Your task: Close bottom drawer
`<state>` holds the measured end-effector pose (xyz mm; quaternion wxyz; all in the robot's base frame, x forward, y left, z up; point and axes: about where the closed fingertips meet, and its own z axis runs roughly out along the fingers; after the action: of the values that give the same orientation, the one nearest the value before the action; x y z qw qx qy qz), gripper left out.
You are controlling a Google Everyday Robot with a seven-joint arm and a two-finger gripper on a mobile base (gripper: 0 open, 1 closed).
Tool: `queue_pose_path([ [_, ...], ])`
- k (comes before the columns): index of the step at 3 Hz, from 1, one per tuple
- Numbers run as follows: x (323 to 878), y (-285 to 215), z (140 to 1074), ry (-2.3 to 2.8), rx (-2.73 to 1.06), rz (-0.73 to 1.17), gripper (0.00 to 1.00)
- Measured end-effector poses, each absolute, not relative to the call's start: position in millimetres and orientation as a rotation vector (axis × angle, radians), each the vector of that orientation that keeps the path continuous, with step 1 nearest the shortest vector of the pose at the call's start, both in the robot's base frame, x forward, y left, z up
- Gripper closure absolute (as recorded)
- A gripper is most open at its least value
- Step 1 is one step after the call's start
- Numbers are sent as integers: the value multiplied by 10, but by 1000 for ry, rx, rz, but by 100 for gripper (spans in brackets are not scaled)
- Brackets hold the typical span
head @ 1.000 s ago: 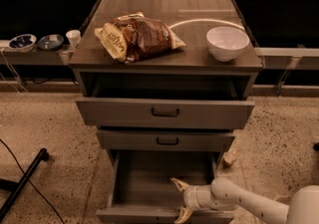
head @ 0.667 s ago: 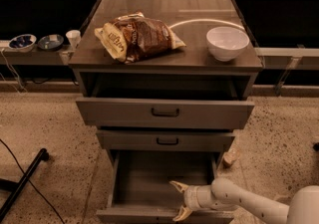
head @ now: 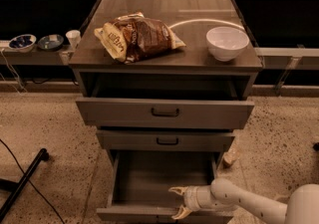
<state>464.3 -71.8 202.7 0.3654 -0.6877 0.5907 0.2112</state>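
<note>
The bottom drawer (head: 149, 178) is pulled far out of the grey-brown cabinet, its deep box empty. Its front panel (head: 129, 214) runs along the lower edge of the view; the handle is out of view. My gripper (head: 178, 201) reaches in from the lower right on a white arm (head: 249, 205). Its two tan fingers (head: 176, 189) are spread open, one over the drawer's box and the other over the front panel's outer side, holding nothing.
The top drawer (head: 164, 112) is pulled out, the middle drawer (head: 167, 140) slightly out. A brown snack bag (head: 137, 36) and a white bowl (head: 227, 43) sit on the cabinet top. Bowls and a cup (head: 73, 37) stand on a left shelf. A black leg (head: 22, 183) lies lower left.
</note>
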Motion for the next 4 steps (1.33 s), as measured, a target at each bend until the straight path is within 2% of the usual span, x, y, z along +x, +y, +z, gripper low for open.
queue_pose_path([
  [2,4692,-805,2173,1506,-1742,497,45],
  [3,4798,-885,2296,1492,-1736,480,40],
  [4,4872,-917,2332,1486,-1730,484,40],
])
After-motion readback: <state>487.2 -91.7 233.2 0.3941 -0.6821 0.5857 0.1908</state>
